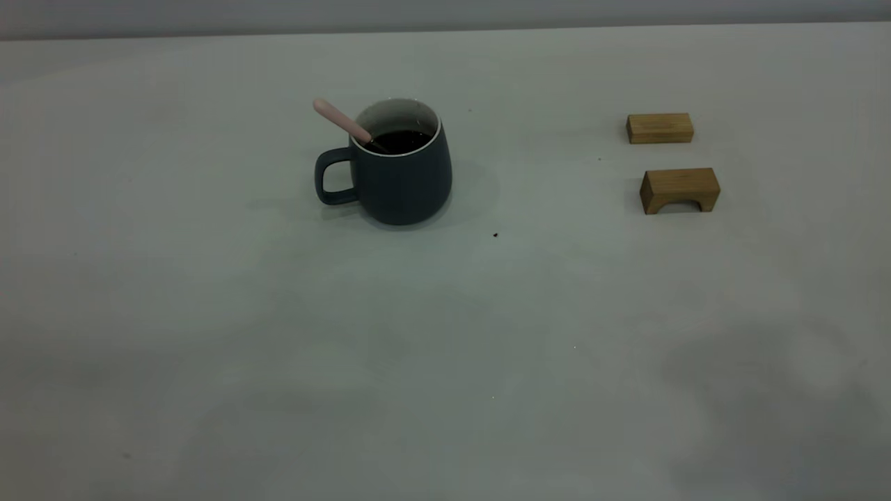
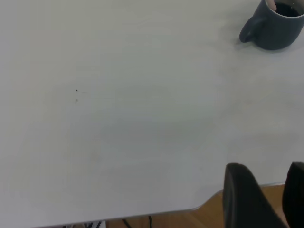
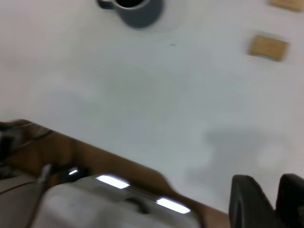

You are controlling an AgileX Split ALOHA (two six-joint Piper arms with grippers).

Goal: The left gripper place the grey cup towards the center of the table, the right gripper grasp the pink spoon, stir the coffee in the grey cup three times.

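The grey cup (image 1: pixel 400 174) stands upright on the table (image 1: pixel 445 362), left of centre in the exterior view, its loop handle pointing to that view's left. The coffee (image 1: pixel 399 141) fills it partway (surface dark and glossy). The pink spoon (image 1: pixel 341 122) rests inside the cup, leaning on the rim above the handle, bowl submerged. Two wooden blocks (image 1: pixel 659 128) sit well apart from the cup, to the right. The left gripper (image 2: pixel 270 199) hangs over the table's near edge, far from the cup, holding nothing, fingers parted by a narrow gap. The right gripper (image 3: pixel 270 202) is likewise clear, narrowly parted and empty.
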